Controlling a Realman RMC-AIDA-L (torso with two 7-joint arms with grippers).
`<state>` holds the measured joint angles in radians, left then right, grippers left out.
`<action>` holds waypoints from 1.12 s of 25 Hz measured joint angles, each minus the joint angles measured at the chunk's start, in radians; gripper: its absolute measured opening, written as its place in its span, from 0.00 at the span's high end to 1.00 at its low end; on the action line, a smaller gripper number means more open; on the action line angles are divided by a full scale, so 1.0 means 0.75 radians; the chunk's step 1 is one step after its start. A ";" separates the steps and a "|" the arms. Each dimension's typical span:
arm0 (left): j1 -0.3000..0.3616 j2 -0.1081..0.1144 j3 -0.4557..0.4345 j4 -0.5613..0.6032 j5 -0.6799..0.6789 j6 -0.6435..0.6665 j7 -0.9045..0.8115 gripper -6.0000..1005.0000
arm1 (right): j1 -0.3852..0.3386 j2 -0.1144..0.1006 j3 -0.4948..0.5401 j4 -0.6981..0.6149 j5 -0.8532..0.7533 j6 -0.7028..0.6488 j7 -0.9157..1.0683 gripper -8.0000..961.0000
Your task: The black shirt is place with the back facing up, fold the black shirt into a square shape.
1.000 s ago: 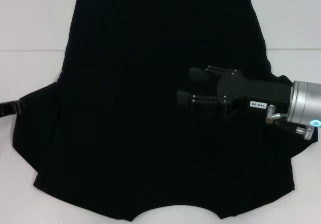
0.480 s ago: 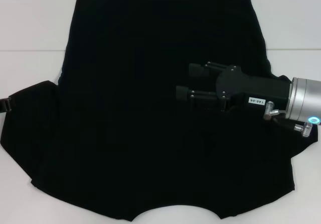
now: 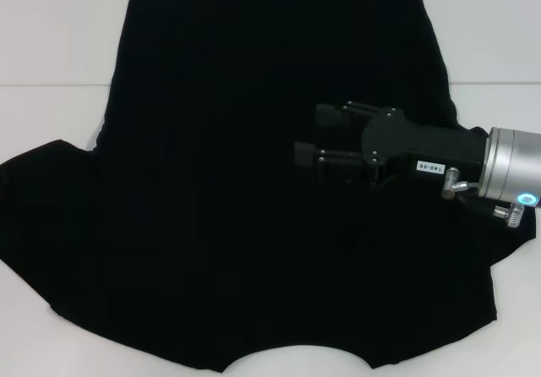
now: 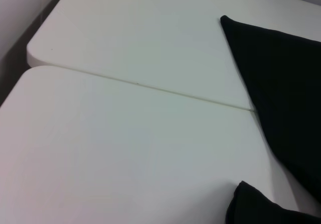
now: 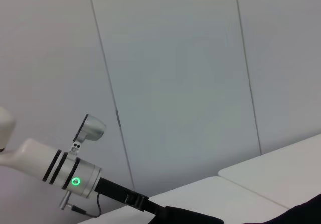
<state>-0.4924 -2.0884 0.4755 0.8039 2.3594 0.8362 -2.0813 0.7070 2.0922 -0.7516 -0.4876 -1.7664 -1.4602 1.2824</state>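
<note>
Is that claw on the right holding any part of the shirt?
No. The right gripper hangs open over the black shirt with nothing between its fingers. The left gripper is at the shirt's left sleeve edge, gripping the cloth.

Black shirt (image 3: 237,183) left sleeve cut off.

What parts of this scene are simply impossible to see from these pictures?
- Head view: the black shirt has its left sleeve cut off by the picture's edge.
- Head view: the shirt under the right gripper is covered by that gripper.
- Right wrist view: the left gripper's fingers lie behind dark cloth where its arm ends.
- Left wrist view: only table and shirt edges.
</note>
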 joint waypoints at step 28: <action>0.076 0.003 -0.004 0.178 0.074 0.270 -0.125 0.96 | 0.017 0.002 -0.001 0.048 -0.001 0.004 -0.014 0.11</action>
<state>-0.4353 -2.0863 0.4727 0.9374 2.4152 1.0385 -2.1752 0.7194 2.0938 -0.7522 -0.4513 -1.7671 -1.4572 1.2716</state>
